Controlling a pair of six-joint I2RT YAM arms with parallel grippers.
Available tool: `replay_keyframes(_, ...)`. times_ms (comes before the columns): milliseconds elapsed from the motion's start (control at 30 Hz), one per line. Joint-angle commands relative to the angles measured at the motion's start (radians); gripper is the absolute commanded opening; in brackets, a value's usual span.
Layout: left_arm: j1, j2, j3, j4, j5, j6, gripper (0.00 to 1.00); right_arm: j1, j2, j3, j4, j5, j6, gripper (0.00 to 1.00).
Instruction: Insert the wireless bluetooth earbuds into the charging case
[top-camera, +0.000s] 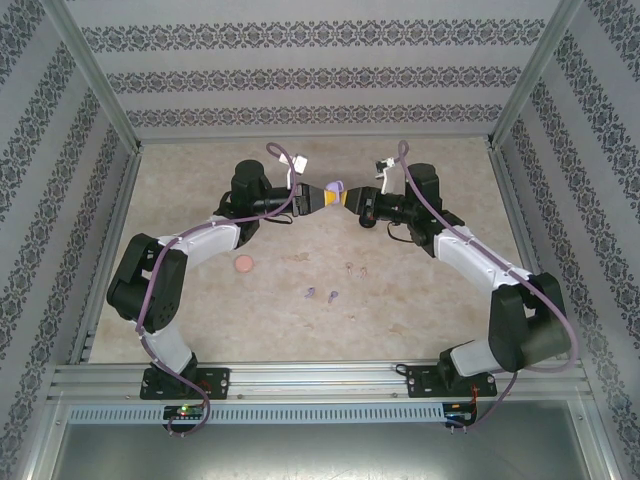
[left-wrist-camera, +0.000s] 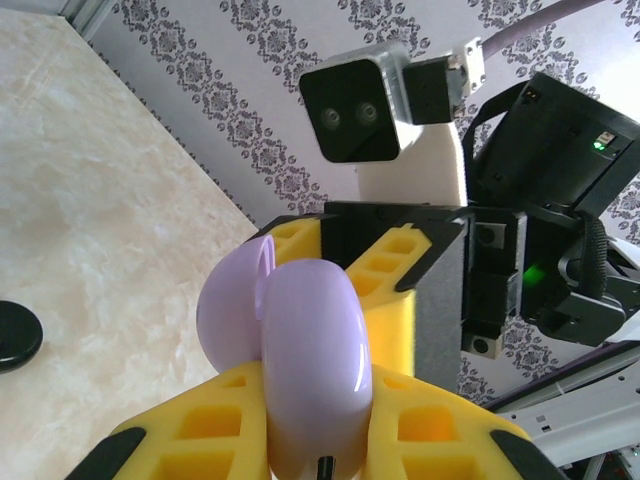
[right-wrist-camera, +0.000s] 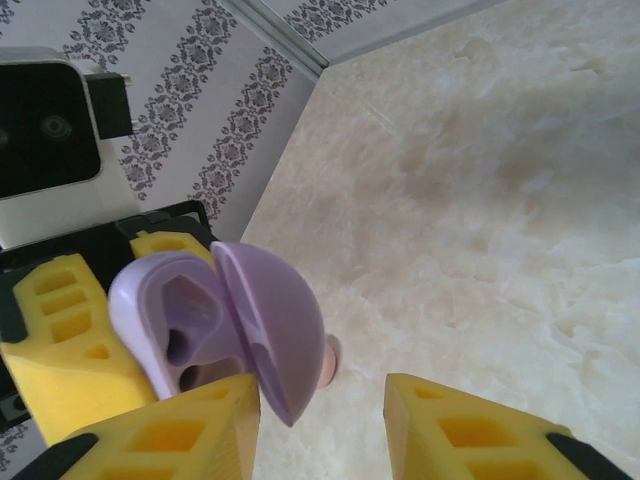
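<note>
Purple charging case (left-wrist-camera: 310, 340) sits pinched in the left pincer (left-wrist-camera: 310, 410); the right pincer (right-wrist-camera: 320, 400), spread, is beside its open lid (right-wrist-camera: 275, 330).

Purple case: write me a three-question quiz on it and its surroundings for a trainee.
1. True or false: the purple case has its lid shut.
2. Which gripper clamps the case? A: left gripper. B: right. C: neither.
3. In the top view, what colour is the round case lying on the table beside the left forearm?

Key: 1 false, the lid stands open; 2 A; 3 pink.
</note>
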Motion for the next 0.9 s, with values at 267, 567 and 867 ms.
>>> replay_keyframes(267, -0.026, -0.026, 0.032, 0.026, 0.028, 0.025, 0.00, 0.007, 0.033, 0.052, 0.010, 0.017, -0.006, 0.35)
replay_keyframes(567, -0.032, -0.024, 0.026, 0.028, 0.029, 0.025, 0.00, 0.006, 0.051, 0.073, -0.001, 0.021, -0.007, 0.24)
replay_keyframes(867, -0.036, -0.009, 0.032, 0.003, 0.014, 0.025, 0.02, 0.010, 0.039, 0.092, -0.021, 0.013, -0.019, 0.04)
